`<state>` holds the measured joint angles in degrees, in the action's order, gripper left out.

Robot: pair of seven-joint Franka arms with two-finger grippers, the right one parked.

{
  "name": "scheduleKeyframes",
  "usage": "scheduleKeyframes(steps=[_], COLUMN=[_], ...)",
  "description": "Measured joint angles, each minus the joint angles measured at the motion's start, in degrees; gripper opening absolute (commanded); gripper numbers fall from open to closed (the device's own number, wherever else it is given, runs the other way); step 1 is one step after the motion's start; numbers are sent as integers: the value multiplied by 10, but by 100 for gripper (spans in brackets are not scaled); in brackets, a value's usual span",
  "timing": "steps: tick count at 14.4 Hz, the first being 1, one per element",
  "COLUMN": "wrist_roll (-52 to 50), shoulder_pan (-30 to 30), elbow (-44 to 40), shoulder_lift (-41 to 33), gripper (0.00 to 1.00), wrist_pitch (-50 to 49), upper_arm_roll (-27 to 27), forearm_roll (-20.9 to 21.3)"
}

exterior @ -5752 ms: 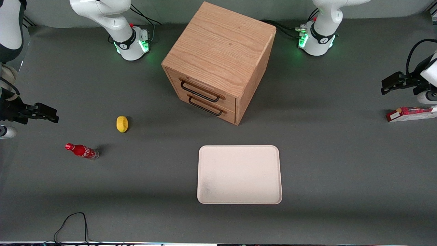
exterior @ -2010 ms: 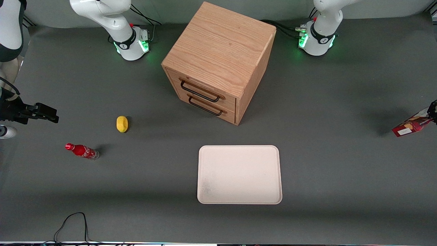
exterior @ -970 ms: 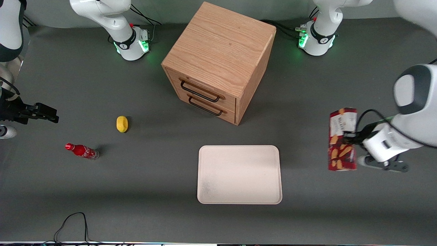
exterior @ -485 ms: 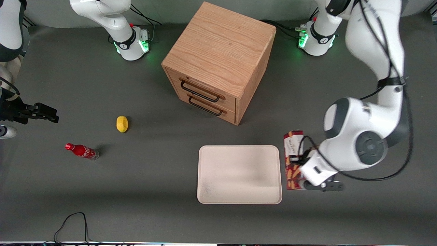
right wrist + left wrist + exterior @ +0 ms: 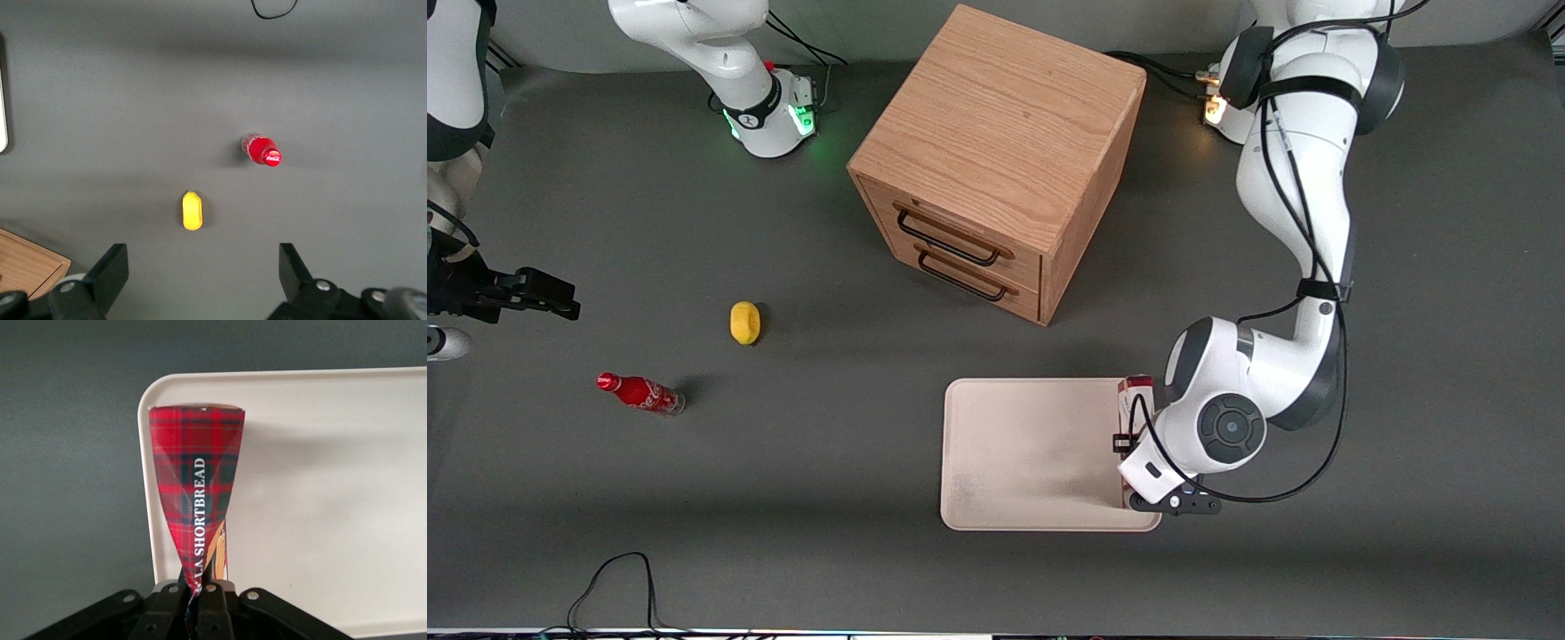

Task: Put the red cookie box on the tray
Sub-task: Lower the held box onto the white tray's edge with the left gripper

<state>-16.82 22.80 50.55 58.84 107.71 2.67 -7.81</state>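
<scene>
Fingers (image 5: 200, 603) clamping the red cookie box (image 5: 195, 487) have now moved over the tray (image 5: 1032, 444).

Your working arm (image 5: 1294, 196) is glossy white with dark grey joint rings and round grey caps. Black cables run along its links. The tool (image 5: 200, 600) has black fingers (image 5: 212, 603) studded with small silver screws.

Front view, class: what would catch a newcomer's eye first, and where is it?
The white working arm, whose pincer grips the red cookie box edge-up over the tray at its rim toward the working arm's end. Next, the big wooden drawer cabinet, farther from the camera than the tray.
</scene>
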Motion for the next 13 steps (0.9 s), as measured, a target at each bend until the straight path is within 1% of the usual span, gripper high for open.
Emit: scheduleKeyframes(steps=[3,5,6,13], wrist_roll=[-1,-2,-2,-4], shoulder_pan=[2,3,4,12], elbow=[-3,-2,-2,-3], shoulder_lift=[1,1,1,-6], gripper=[0,86,100,100], wrist_pitch=[11,21,23,26], upper_arm_roll=[1,3,5,8], forearm_roll=[0,0,0,0])
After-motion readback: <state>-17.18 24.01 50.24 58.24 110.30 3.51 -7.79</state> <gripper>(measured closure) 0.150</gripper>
